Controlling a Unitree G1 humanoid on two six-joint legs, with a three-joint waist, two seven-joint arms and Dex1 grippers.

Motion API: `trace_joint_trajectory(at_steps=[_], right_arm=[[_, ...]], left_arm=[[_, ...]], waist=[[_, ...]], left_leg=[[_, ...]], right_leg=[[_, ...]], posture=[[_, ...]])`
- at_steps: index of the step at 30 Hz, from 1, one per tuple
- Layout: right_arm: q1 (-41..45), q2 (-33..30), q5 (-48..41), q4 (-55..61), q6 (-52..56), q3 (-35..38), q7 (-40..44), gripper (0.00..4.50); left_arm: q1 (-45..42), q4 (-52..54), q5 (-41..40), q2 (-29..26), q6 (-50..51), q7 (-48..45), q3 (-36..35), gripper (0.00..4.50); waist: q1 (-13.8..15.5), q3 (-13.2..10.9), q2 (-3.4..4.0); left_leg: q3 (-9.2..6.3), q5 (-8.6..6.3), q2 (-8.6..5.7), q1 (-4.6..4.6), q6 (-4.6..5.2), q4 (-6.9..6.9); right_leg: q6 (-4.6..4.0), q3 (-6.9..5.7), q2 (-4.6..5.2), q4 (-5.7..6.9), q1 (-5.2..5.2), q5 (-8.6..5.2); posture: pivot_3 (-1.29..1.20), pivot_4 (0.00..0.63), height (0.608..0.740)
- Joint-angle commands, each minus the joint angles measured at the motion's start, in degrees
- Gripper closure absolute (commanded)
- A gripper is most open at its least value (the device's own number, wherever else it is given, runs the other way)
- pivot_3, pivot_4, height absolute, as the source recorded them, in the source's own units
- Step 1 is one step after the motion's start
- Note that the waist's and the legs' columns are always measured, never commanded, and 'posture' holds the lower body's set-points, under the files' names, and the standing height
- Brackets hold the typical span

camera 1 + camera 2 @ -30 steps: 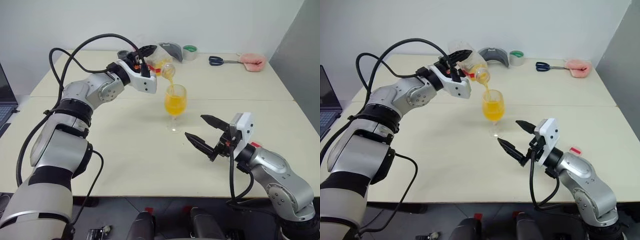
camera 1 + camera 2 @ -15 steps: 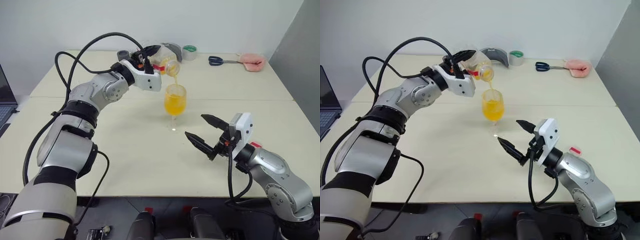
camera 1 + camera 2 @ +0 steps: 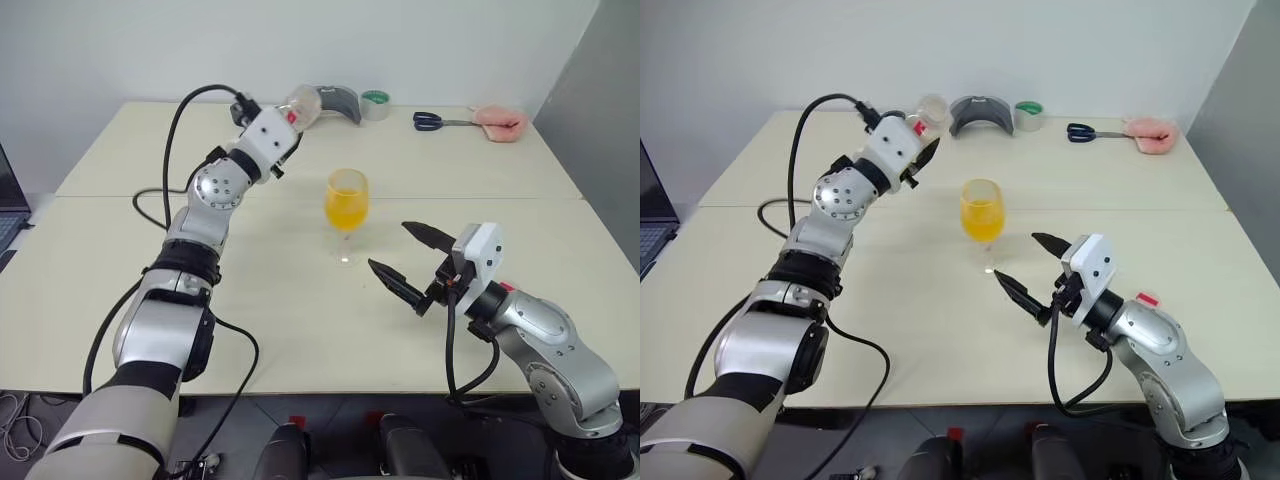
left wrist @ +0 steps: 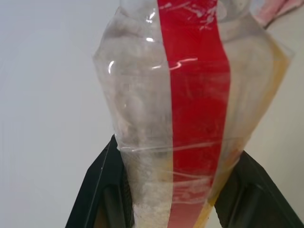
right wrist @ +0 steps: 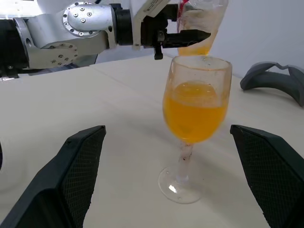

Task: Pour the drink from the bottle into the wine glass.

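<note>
From the left eye view, the left end effector (image 3: pixel 285 135) was clamped on the small clear plastic bottle with a red label stripe (image 3: pixel 303 103), held near upright over the far part of the cream bench (image 3: pixel 280 300), left of and beyond the clear stemmed wine glass (image 3: pixel 346 213). The glass stood mid-bench, roughly half full of the bright orange drink (image 3: pixel 346 210). The right end effector (image 3: pixel 405 260) hovered near the glass, to its right, fingers wide apart and empty. To finish well, the bottle should probably be set down upright, well clear of the glass.

The left wrist view added that the bottle looked almost emptied, with a yellow trace along one edge.

The right wrist view showed residue streaking the glass's upper bowl.
</note>
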State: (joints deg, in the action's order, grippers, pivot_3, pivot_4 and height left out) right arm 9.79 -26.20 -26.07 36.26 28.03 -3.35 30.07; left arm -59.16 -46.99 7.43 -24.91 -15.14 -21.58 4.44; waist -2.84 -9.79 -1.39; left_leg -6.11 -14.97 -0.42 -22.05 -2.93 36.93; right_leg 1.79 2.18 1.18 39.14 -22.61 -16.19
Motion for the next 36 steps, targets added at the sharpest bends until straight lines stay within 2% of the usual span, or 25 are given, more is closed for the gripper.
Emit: trace_joint_trajectory(at_steps=[1, 7, 11, 17, 27, 29, 36], right_arm=[[1.9, -1.9, -2.4, 2.7, 1.5, -0.1, 2.7, 0.0], [6.5, -5.2, -5.4, 3.6, 7.1, -0.6, 4.6, 0.0], [10.1, -7.0, -4.4, 2.8, 10.5, -3.0, 5.0, 0.0], [14.5, -5.6, -4.1, 0.2, 11.9, -5.1, 4.9, 0.0], [17.0, -4.0, -2.1, -1.3, 10.8, -8.0, 6.0, 0.0], [16.9, -3.9, -2.0, -1.2, 10.9, -8.0, 6.1, 0.0], [15.9, -4.0, -3.3, -0.6, 10.8, -7.5, 7.7, 0.0]], left_arm=[[5.1, 12.1, -8.7, -0.2, 12.9, -2.7, -6.5, 2.74], [17.8, 30.8, -16.5, -2.0, 32.8, -1.5, -14.5, 2.74], [23.4, 36.5, -18.2, -2.4, 39.0, 1.3, -18.3, 2.74], [27.6, 39.7, -20.4, -1.4, 43.0, 3.8, -21.3, 2.74], [31.7, 34.6, -20.2, -1.7, 37.0, 2.2, -20.9, 2.74], [32.1, 34.4, -20.6, -1.6, 36.5, 2.1, -21.1, 2.03], [34.6, 35.5, -19.3, -2.5, 33.7, 1.3, -20.0, 0.03]], waist=[[-0.2, 0.0, 0.01], [-0.6, 0.0, 0.01], [-0.1, 0.0, -0.03], [0.5, 0.0, -0.05], [0.8, 0.1, -0.07], [0.8, 0.1, -0.07], [0.8, 0.1, -0.07]], left_leg=[[0.0, 0.0, 0.01, 0.0, 0.0, 0.01], [-0.04, 0.0, 0.06, 0.05, 0.0, 0.02], [-0.08, 0.0, 0.03, 0.05, 0.0, 0.04], [-0.06, 0.0, 0.03, 0.05, 0.0, 0.04], [-0.02, -0.02, 0.02, 0.06, -0.02, 0.01], [-0.02, -0.02, 0.02, 0.06, -0.02, 0.01], [-0.02, -0.03, 0.02, 0.06, -0.02, 0.01]], right_leg=[[0.0, 0.0, 0.0, 0.01, 0.0, 0.0], [-0.01, 0.04, -0.01, 0.06, 0.01, 0.0], [-0.01, 0.0, 0.02, 0.06, 0.03, 0.0], [-0.01, 0.02, 0.1, -0.01, 0.05, 0.01], [-0.01, 0.03, 0.1, -0.05, 0.05, 0.01], [-0.01, 0.02, 0.1, -0.05, 0.05, 0.01], [-0.01, 0.03, 0.1, -0.06, 0.04, 0.01]], posture=[[0.0, 0.15, 0.74], [0.0, 0.15, 0.74], [0.0, 0.15, 0.74], [0.0, 0.15, 0.74], [0.0, 0.15, 0.74], [0.0, 0.15, 0.74], [0.0, 0.15, 0.74]])
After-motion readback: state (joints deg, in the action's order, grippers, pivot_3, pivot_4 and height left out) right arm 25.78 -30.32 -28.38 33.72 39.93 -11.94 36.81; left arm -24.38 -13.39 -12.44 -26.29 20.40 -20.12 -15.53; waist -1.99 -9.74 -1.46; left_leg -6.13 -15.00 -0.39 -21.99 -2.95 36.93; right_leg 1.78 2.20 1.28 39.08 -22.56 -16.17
